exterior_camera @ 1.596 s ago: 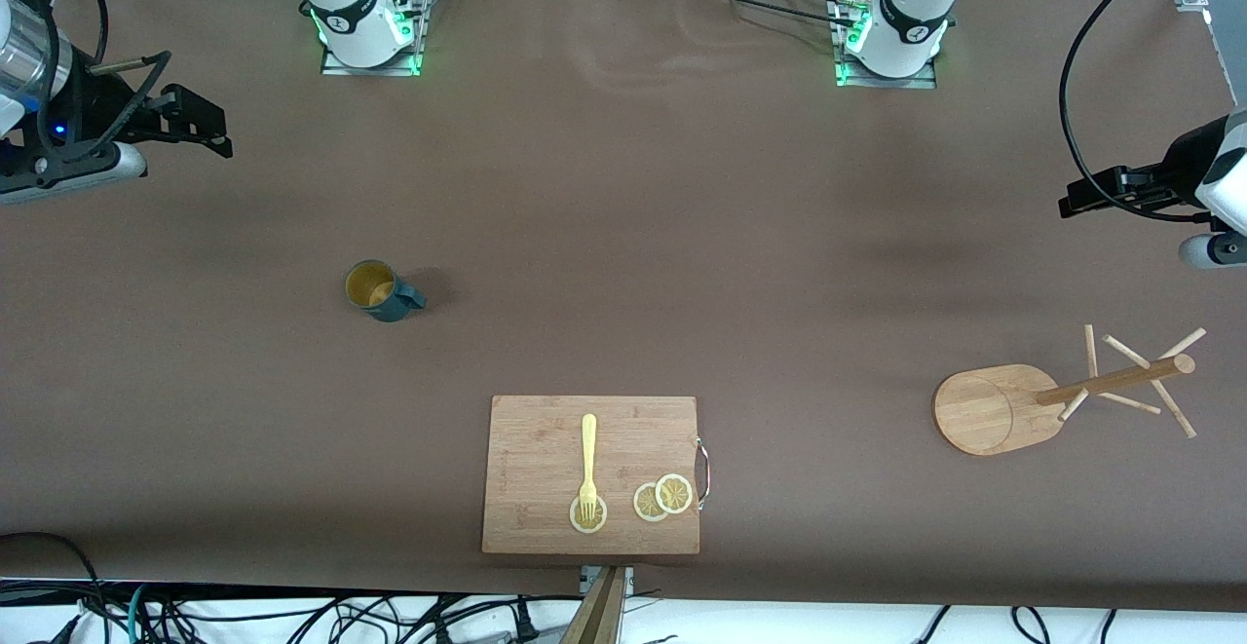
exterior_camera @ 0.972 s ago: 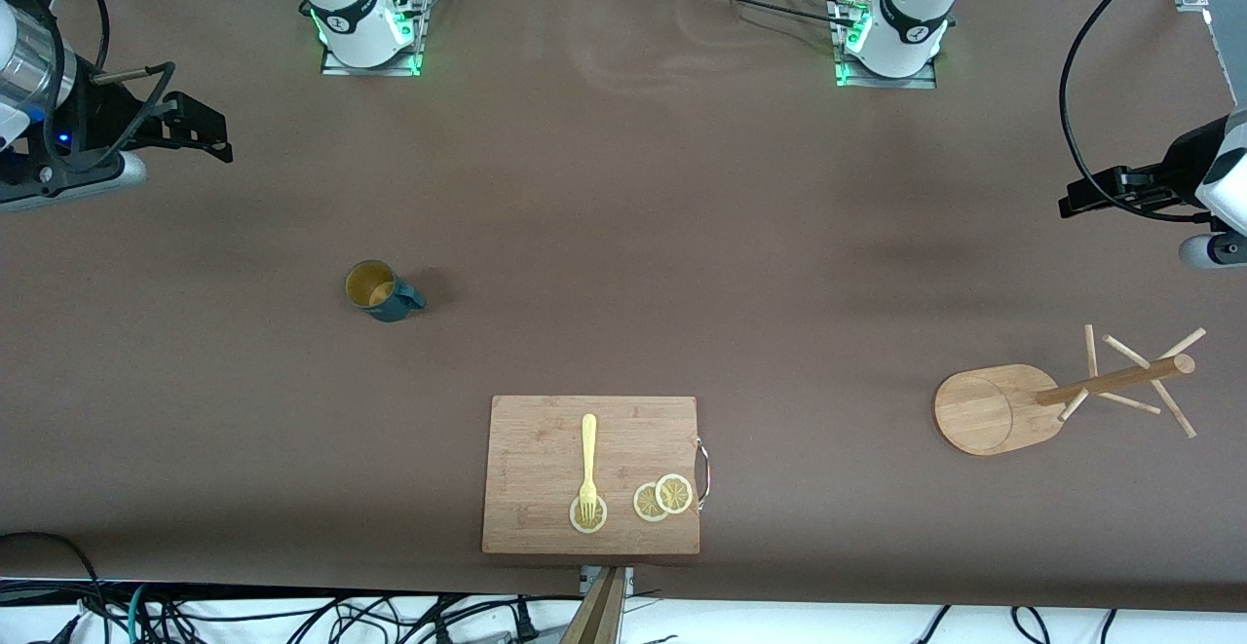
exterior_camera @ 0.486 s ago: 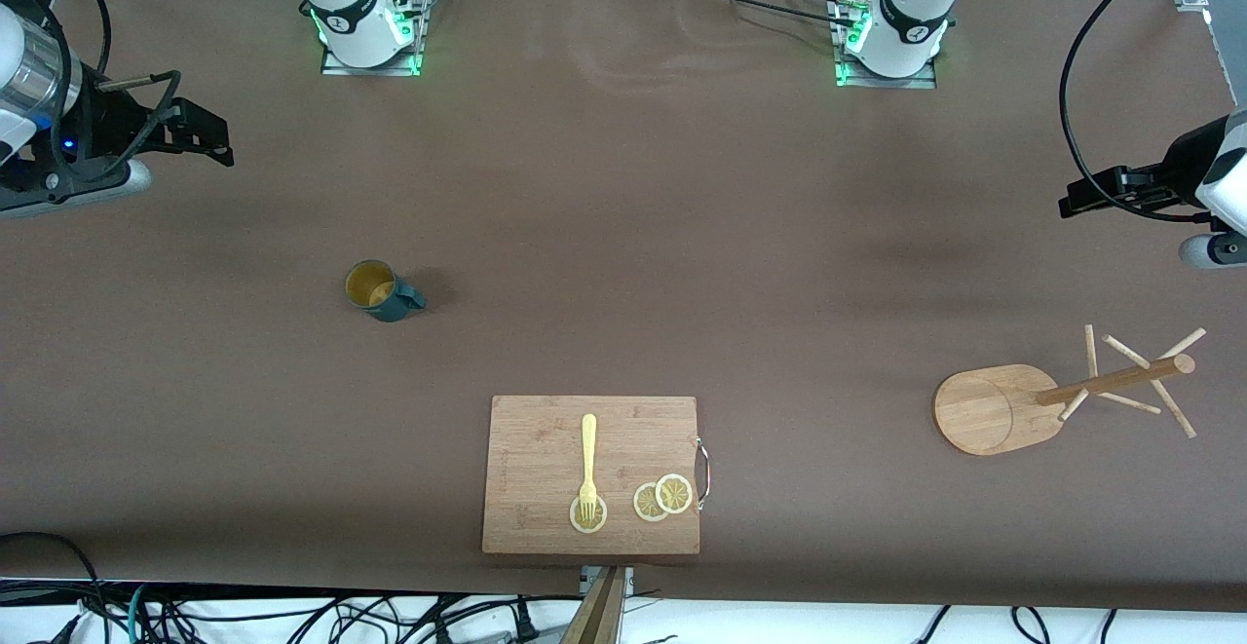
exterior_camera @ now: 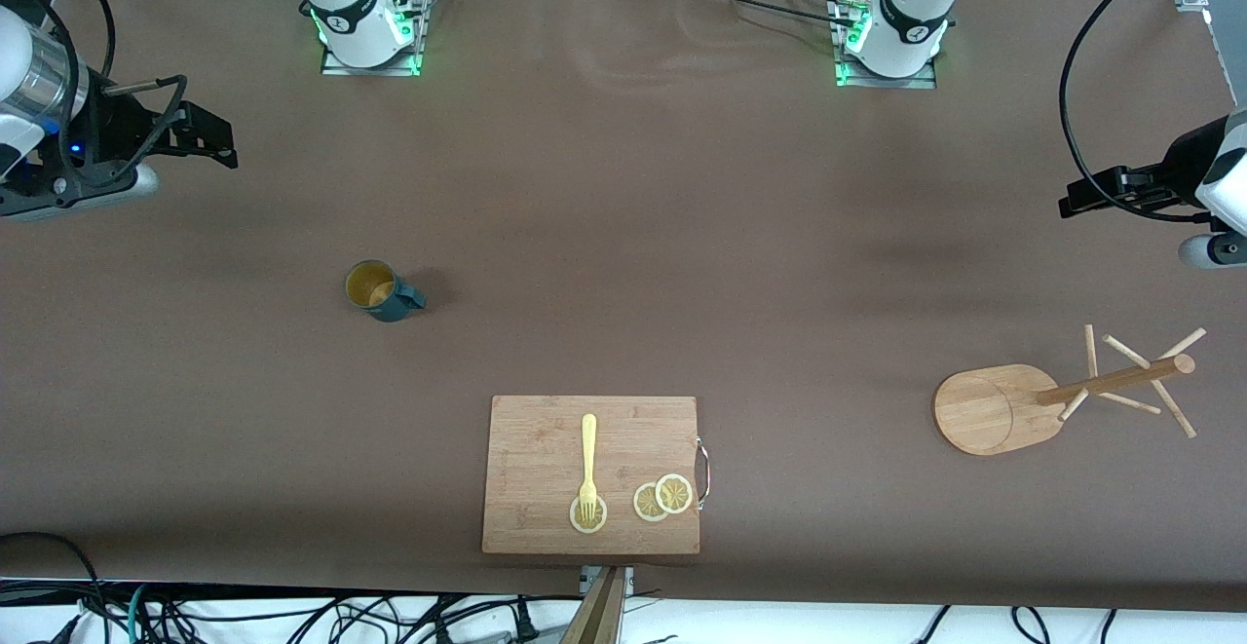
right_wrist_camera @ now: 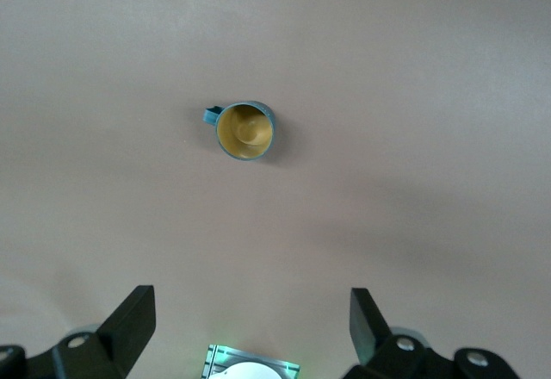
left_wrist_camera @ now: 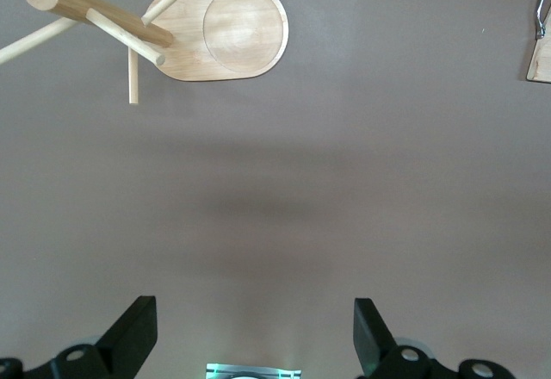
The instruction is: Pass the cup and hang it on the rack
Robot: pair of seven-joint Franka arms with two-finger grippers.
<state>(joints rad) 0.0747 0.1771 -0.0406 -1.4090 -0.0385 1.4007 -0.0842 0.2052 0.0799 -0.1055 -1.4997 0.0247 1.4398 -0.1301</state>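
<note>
Front view: the cup (exterior_camera: 376, 290) stands upright, farther from the camera than the cutting board (exterior_camera: 591, 474); the rack (exterior_camera: 1062, 396) lies toward my left arm's end.

Wrist views: my left gripper (left_wrist_camera: 250, 338) and right gripper (right_wrist_camera: 250, 332) hover spread apart, empty.

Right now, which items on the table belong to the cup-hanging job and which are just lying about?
Belongs to the job:
- cup, upright on the table
- rack, at the left arm's end
- right gripper, open, empty
- left gripper, open, empty

Lying about:
- cutting board
- fork on the board
- lemon slices on the board
</note>
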